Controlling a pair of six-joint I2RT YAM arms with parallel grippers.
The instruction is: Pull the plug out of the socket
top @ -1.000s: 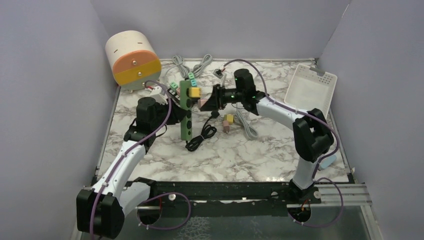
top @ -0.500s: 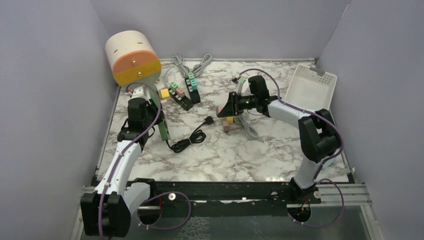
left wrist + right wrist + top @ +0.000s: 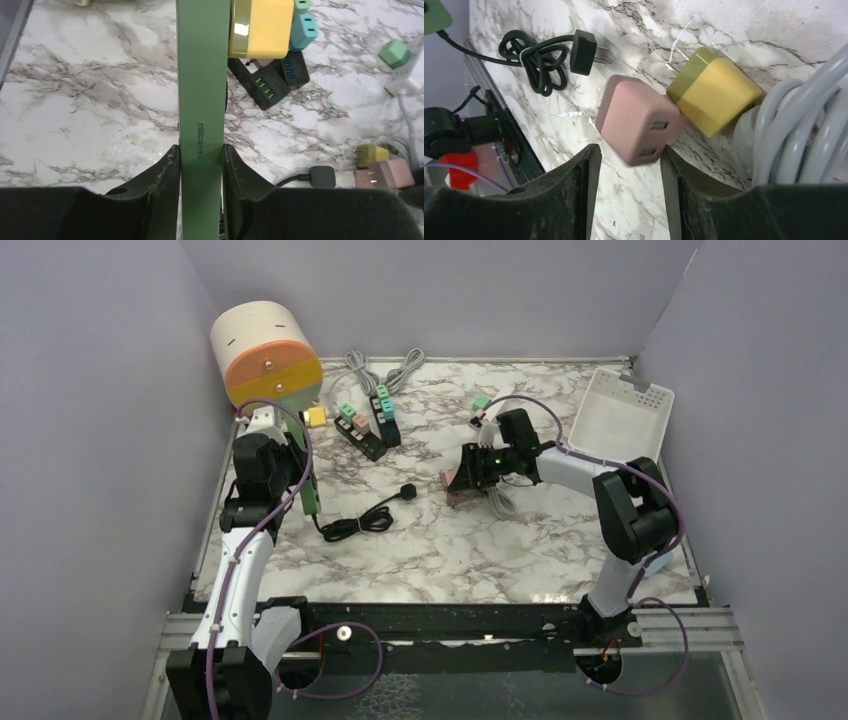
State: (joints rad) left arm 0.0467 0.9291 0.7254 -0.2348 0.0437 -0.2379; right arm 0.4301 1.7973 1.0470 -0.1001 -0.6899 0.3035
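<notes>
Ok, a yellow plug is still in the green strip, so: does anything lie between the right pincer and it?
Yes. The black power strips lie on the table between the right pincer and the yellow plug on the green strip; a pink plug also sits between its jaws.

A long green plastic power strip is clamped in the left hand near the left edge of the white marble tabletop. A yellow cube plug sits at its far end. Its black cord lies coiled just beside it and ends in a loose black plug. The right hand is lowered over a pink cube adapter, next to a grey cable.
</notes>
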